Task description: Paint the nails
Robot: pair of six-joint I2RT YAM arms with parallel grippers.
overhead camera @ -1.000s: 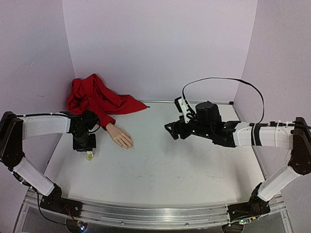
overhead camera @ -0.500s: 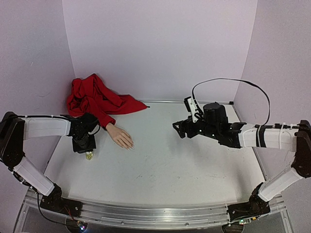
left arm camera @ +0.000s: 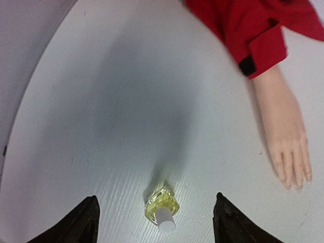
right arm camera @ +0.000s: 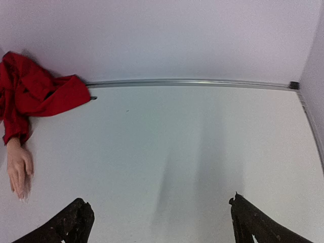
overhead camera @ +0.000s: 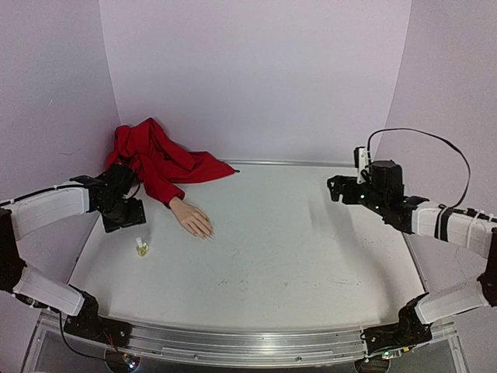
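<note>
Your left gripper [overhead camera: 123,218], spread and empty, hung nearest small yellowish white-capped bottle [overhead camera: 142,248]; pale peach mannequin hand's nails [left arm camera: 296,185] lay to its right.

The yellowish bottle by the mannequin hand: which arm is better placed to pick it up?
Left. The left gripper hangs open beside the bottle, which its wrist view frames between the fingers; the right gripper is across the table.

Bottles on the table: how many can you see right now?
1. The small yellowish white-capped bottle sits on the table left of the mannequin hand, toward the near edge. Another could be hidden under the bunched red sleeve.
</note>
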